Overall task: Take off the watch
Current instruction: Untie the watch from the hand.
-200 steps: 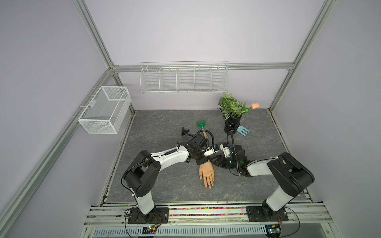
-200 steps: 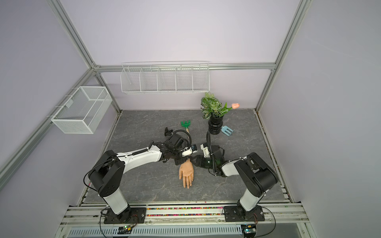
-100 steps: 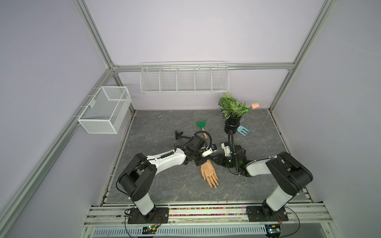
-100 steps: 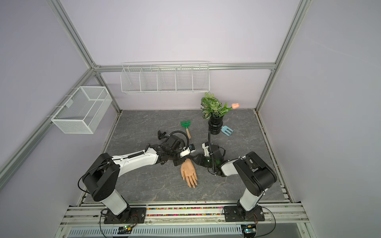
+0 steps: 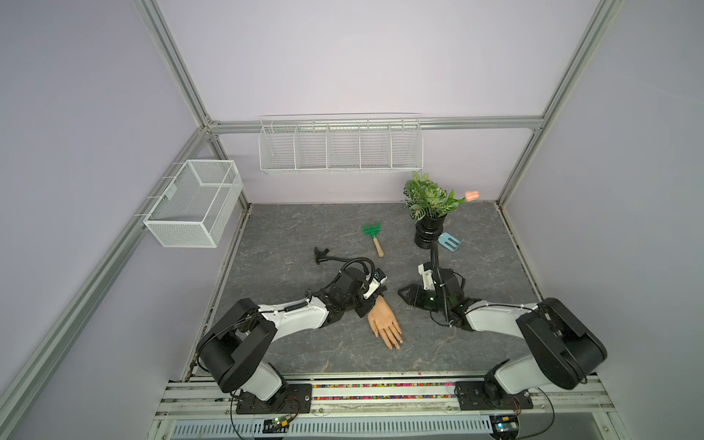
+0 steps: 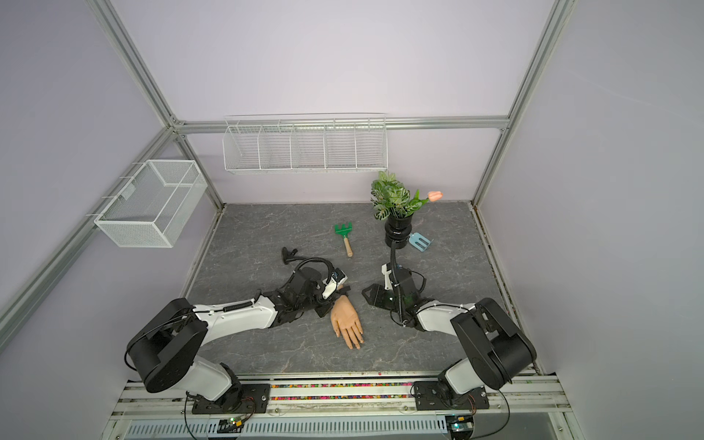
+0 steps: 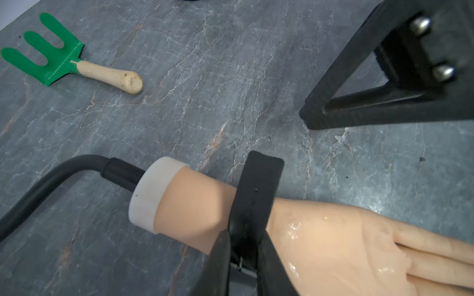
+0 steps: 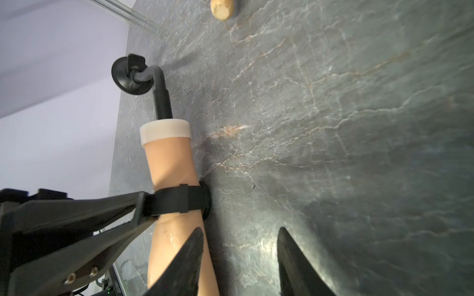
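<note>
1. The grey stone-patterned worktop [image 5: 304,236] carries the scene. A mannequin hand [image 5: 384,322] lies flat near its middle, fingers pointing toward the arm bases.
2. A black gooseneck stem [image 8: 161,97] runs from the white collar [image 7: 151,194] at the wrist stump to a suction-cup base [image 8: 130,77]. Whether that cup grips the worktop cannot be told, so expect the hand to slide under any hard pull.
3. The right end effector [image 8: 239,235] is partly open and empty, just beside the palm. One finger overlaps the hand in its wrist view, but contact cannot be told. It would probably serve best pressing the palm down as a brace.
4. The left end effector [image 7: 243,241] is pinched onto the strap at the side of the wrist, a finger on each edge of the band.
5. The watch [image 8: 184,198] wraps the wrist between collar and palm. Its thicker round part sits low, against the worktop.
6. The strap [image 7: 256,194] has one end standing proud on the far side of the wrist. Whether the buckle is undone cannot be told.
7. The step looks like freeing the strap. Draw it along its own length, not straight off the wrist, in short pulls, and watch for the whole hand dragging.
</note>
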Available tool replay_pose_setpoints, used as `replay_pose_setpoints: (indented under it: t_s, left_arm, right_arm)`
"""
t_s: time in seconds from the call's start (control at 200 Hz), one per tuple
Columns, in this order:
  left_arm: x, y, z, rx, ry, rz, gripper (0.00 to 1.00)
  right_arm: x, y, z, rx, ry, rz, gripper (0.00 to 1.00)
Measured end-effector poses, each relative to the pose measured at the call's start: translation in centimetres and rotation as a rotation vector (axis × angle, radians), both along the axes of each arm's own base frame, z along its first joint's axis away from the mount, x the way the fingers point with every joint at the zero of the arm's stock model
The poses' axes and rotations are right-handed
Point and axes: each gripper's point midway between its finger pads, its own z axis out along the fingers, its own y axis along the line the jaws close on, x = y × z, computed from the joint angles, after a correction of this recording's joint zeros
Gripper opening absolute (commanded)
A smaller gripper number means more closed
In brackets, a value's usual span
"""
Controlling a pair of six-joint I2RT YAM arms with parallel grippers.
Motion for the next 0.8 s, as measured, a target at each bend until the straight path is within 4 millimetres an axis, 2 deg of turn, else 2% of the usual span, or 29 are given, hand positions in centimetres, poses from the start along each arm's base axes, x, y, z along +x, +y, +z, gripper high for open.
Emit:
replay_pose_setpoints:
  t_s: [0.185, 0.32, 0.345, 0.38, 0.425, 0.47, 0.56, 0.625, 0.8]
  left_arm:
    - [0.4, -0.5, 0.6, -0.071, 0.008, 0.041, 0.22]
    - [0.2, -0.5, 0.5, -0.094, 0.013, 0.045, 0.29]
    - [0.2, -0.6, 0.5, -0.096, 0.013, 0.040, 0.34]
    - [0.1, -0.8, 0.6, -0.096, 0.009, 0.029, 0.53]
    - [-0.1, -1.0, 0.7, -0.099, 0.002, 0.019, 0.73]
    - [-0.2, -1.1, 0.7, -0.099, -0.002, 0.012, 0.82]
    - [-0.5, -1.1, 1.0, -0.105, -0.010, 0.014, 0.85]
    - [-0.6, -0.7, 2.0, -0.128, -0.023, 0.026, 0.86]
    - [-0.9, 0.6, 7.1, -0.256, -0.117, 0.076, 0.88]
  right_arm:
    - [0.7, -0.1, 4.0, -0.006, -0.131, 0.022, 0.53]
    - [0.3, 1.1, 4.8, 0.022, -0.163, 0.101, 0.56]
    - [0.2, 1.3, 4.8, 0.030, -0.162, 0.116, 0.57]
    - [0.0, 1.6, 4.9, 0.040, -0.159, 0.135, 0.58]
    - [-0.1, 2.0, 5.0, 0.055, -0.160, 0.153, 0.58]
    - [-0.2, 2.2, 5.2, 0.066, -0.160, 0.165, 0.58]
    - [-0.4, 2.5, 5.4, 0.077, -0.163, 0.182, 0.59]
    - [-0.6, 2.4, 5.5, 0.070, -0.171, 0.195, 0.59]
    - [-1.3, 2.4, 6.8, 0.039, -0.217, 0.255, 0.60]
